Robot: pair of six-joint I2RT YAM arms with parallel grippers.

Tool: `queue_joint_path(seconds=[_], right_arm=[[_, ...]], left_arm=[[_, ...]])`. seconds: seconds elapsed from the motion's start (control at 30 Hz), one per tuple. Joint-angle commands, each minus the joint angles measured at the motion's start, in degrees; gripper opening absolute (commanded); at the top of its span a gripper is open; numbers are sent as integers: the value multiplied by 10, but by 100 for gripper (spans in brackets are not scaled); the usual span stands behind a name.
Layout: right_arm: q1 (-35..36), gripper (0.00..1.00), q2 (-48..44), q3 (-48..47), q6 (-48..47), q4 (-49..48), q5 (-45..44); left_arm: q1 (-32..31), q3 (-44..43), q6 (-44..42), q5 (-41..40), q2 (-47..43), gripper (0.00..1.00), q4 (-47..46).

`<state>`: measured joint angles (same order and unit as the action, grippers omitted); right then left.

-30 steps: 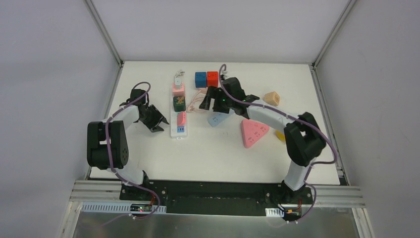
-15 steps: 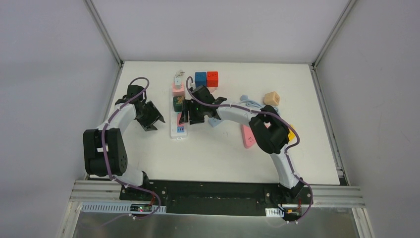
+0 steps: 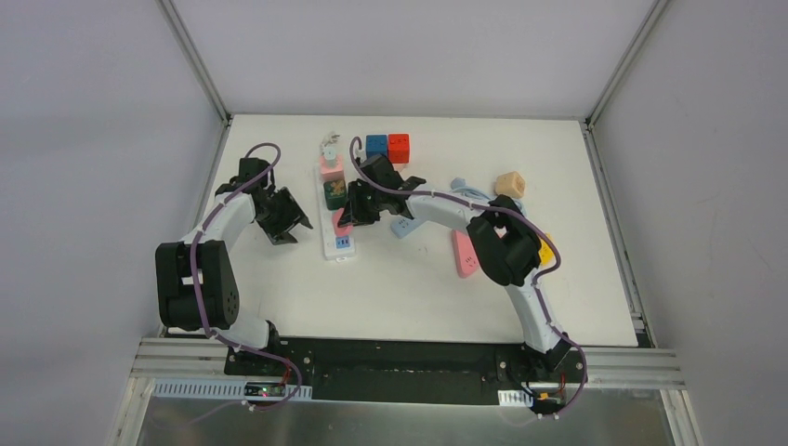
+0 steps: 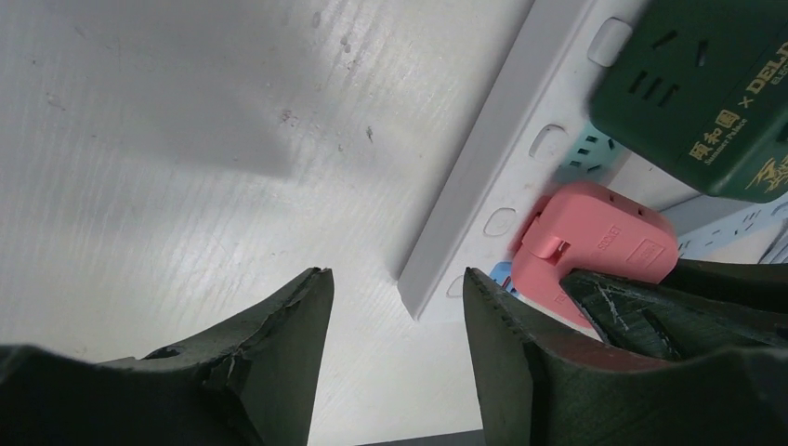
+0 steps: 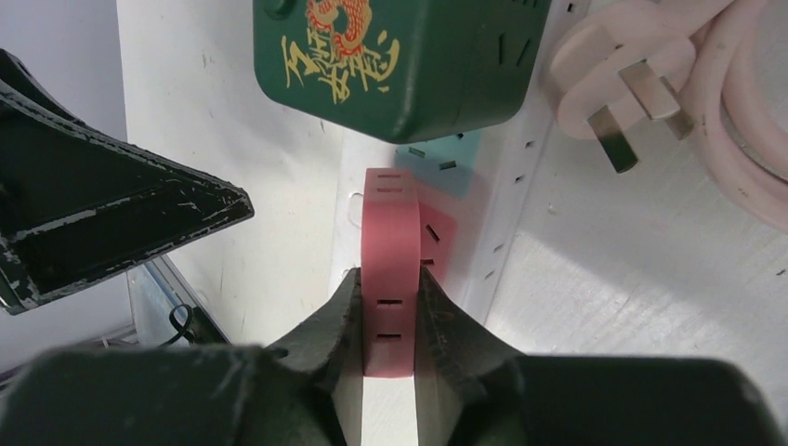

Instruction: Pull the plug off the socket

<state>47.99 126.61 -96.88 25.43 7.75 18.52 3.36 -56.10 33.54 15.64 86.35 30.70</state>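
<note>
We start at the near end of the white power strip [image 4: 506, 172]. It lies on the table [image 3: 418, 288], left of the middle. The left gripper [image 4: 395, 279] is close by the strip's left edge. Its fingers are wide apart and hold nothing.

The pink plug [image 5: 390, 214] sticks up out of the strip near that end. The right gripper [image 5: 388, 271] is squeezed tight on it, with one finger on each flat side. A little farther along the strip sits a big green block [image 5: 400, 56], plugged in too. To the right of the block, a loose pink plug with a cord [image 5: 613, 65] lies on the table.

We think the pink plug is small, light and hard, so it will not squash. Its sides look smooth, so the fingers could slip. Its pins likely sit tight in the holes. The flat sides, low down, are a good place to hold, and the pull should go straight up. The strip looks light too and may lift with the plug. The left gripper may need to press it down.
</note>
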Motion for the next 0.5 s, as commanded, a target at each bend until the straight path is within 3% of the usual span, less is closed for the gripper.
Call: queue_joint_path(seconds=[0.0, 0.33, 0.47], right_arm=[[-3, 0, -5, -19, -39, 75, 41], [-12, 0, -65, 45, -96, 198, 93], [-12, 22, -54, 13, -88, 210, 66]], left_arm=[[-2, -13, -2, 40, 5, 56, -10], [-39, 24, 37, 91, 6, 59, -57], [-61, 60, 73, 113, 8, 59, -102]])
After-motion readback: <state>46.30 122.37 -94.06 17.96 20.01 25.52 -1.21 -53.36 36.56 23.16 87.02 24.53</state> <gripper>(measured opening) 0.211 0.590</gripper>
